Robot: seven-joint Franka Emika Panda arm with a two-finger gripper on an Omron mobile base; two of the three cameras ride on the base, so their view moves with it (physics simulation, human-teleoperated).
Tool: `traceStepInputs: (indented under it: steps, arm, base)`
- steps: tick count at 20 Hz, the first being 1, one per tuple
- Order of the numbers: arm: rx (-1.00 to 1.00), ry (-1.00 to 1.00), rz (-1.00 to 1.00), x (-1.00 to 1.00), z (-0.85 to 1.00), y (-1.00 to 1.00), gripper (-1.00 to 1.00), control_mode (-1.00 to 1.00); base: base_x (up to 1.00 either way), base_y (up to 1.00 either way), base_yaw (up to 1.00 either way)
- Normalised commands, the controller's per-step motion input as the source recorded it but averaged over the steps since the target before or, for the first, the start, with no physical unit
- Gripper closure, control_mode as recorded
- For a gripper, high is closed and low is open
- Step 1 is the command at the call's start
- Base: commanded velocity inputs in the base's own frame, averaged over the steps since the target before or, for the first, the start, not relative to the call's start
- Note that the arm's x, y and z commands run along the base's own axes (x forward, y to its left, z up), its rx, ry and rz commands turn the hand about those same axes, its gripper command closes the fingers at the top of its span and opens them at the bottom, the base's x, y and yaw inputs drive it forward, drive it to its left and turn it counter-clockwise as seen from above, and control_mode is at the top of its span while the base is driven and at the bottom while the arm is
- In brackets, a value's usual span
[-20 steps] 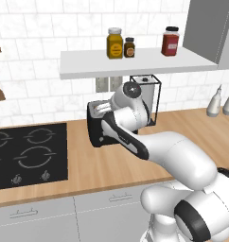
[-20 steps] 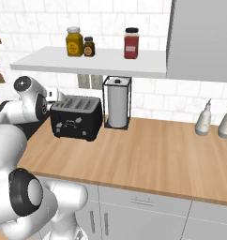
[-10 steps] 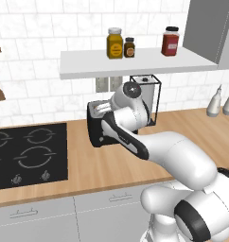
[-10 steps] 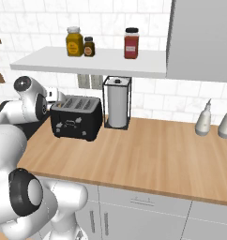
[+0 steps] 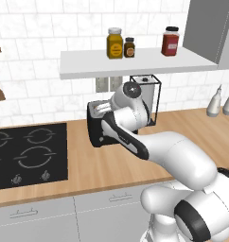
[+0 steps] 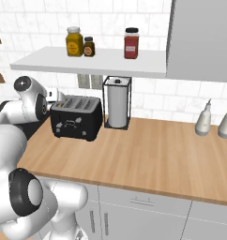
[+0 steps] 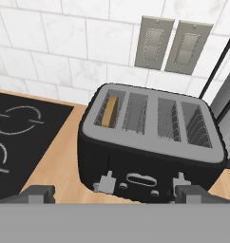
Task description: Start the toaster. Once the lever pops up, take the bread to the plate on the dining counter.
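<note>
From the left base view the arm hid most of the toaster (image 5: 96, 126) at the counter's (image 5: 88, 165) back edge, cooktop (image 5: 29, 153) left, towel holder (image 5: 152, 97) right. Right base view bared its knobbed front, jars (image 6: 74, 41) shelved above. Hand view: gripper (image 7: 114, 193) spread wide before the levers, bread (image 7: 110, 112) sunk in the leftmost slot, outlets (image 7: 174, 43) on white tile.

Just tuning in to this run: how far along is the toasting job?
Early. The bread sits in the toaster's leftmost slot. The open pincer hovers in front of the toaster, holding nothing; the left lever looks pressed, the right one unpressed. Left: wait, carry the bread to the plate.
</note>
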Motion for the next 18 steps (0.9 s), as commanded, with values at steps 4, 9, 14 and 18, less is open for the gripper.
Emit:
traceStepInputs:
  steps: [4,9,14,18]
  arm:
    - [0.00,0.00,0.00,0.00,0.00,0.00,-1.00,-1.00]
    - [0.00,0.00,0.00,0.00,0.00,0.00,-1.00,-1.00]
    - [0.00,0.00,0.00,0.00,0.00,0.00,-1.00,-1.00]
    - [0.00,0.00,0.00,0.00,0.00,0.00,-1.00,-1.00]
  base:
    - [0.00,0.00,0.00]
    - [0.00,0.00,0.00]
    - [0.00,0.00,0.00]
    - [0.00,0.00,0.00]
